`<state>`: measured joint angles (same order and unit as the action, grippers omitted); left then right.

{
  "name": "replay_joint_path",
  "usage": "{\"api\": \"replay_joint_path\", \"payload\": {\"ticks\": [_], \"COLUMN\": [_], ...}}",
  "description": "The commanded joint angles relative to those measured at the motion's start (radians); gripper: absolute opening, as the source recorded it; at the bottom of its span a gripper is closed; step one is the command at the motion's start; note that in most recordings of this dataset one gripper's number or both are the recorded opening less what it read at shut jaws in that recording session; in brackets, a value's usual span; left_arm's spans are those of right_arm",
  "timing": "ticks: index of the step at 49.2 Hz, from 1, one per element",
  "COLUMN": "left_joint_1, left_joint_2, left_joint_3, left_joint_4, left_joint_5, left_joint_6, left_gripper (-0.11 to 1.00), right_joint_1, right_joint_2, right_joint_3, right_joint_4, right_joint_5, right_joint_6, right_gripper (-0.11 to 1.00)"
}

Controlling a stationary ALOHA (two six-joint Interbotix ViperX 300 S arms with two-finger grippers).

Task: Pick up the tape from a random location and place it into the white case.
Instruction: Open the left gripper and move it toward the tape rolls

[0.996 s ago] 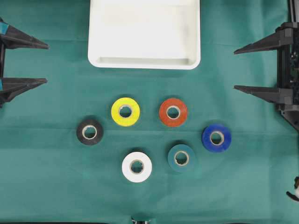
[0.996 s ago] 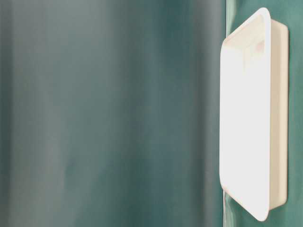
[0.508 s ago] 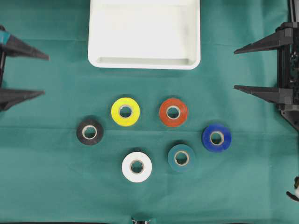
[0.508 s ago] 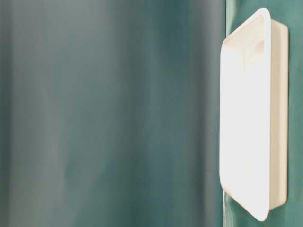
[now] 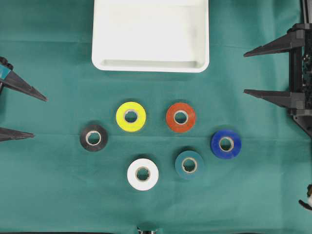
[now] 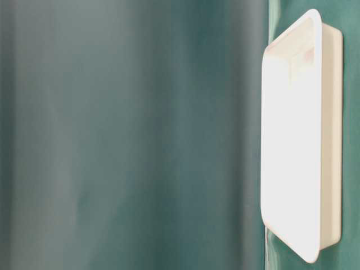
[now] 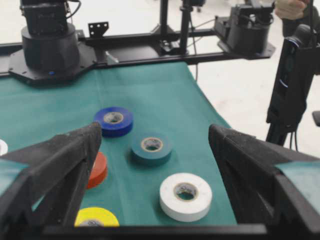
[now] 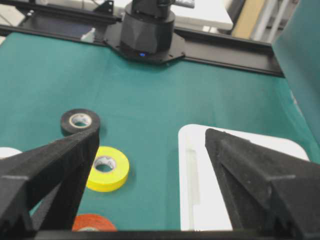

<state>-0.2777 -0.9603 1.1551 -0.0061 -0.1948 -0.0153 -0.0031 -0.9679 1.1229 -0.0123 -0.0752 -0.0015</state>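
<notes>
Tape rolls (image 5: 130, 116), smooth rounded white case (image 5: 150, 66)

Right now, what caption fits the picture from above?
Six tape rolls lie on green cloth below the empty white case, both open grippers, left gripper and right gripper, waiting at the sides.

Both arms are matte black. The left gripper (image 5: 27, 116) has long tapering fingers (image 5: 24, 87) with a rough, foam-like surface and teal tape near their roots. The right gripper (image 5: 251, 71) has the same pointed black fingers on a boxy black frame. Round black bases (image 7: 47, 47) carry cables.
</notes>
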Motion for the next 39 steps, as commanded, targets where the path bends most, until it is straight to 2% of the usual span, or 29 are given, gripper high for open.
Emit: {"api": "replay_joint_path", "payload": {"ticks": [1, 19, 39], "left_joint_1": [-0.002, -0.002, -0.002], "left_joint_2": [0.011, 0.032, 0.225], "left_joint_3": [-0.026, -0.038, -0.158], "left_joint_4": [-0.002, -0.002, -0.002], "left_joint_5": [-0.005, -0.006, -0.025], "left_joint_6": [-0.002, -0.002, 0.0], "left_gripper": [0.97, 0.97, 0.97], "right_joint_1": [-0.003, -0.003, -0.003], "right_joint_2": [0.008, 0.011, 0.023], "right_joint_3": [-0.029, -0.034, -0.041], "right_joint_4": [0.003, 0.003, -0.002], "right_joint_5": [-0.005, -0.005, -0.005], "right_joint_6": [0.0, 0.0, -0.002], "right_gripper": [0.91, 0.91, 0.91]}}
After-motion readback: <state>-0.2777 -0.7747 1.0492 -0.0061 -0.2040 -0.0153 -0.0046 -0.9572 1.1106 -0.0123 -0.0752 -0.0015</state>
